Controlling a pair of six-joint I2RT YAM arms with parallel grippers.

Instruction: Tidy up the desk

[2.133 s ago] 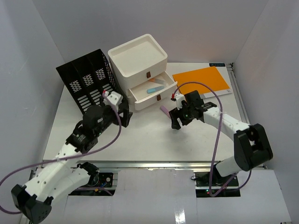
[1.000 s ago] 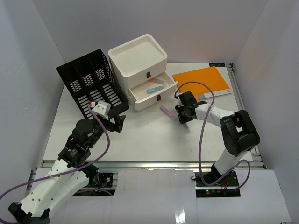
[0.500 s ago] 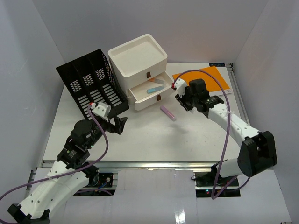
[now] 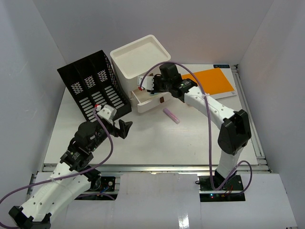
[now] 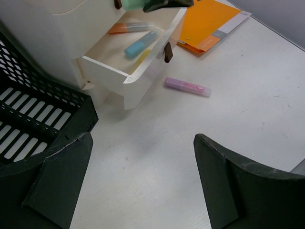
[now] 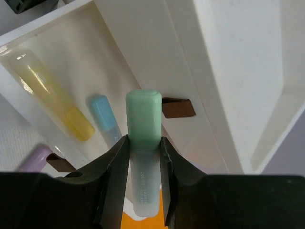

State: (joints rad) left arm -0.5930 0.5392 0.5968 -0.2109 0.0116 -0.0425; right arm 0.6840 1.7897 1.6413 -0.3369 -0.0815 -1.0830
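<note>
left hand (image 5: 143,138) spread wide | right hand (image 6: 143,140) pinching green highlighter (image 6: 143,109), arm outstretched

White desk (image 4: 157,143), flat, with a metal rail (image 4: 152,167) along the 6 o'clock edge. Four things sit directly on it.

- Black mesh file organizer (image 4: 93,88) at 10 o'clock, standing upright, open slots up.
- White drawer box (image 4: 128,76) at 12 o'clock, just beside the organizer. Its bottom drawer is pulled out toward 5 o'clock.
- Orange folder (image 4: 213,80) at 2 o'clock, lying flat and skewed to the desk edges, its near corner partly hidden.
- Purple highlighter (image 4: 171,115) lying flat just off centre toward 3 o'clock, near the open drawer front but apart from it.
</note>
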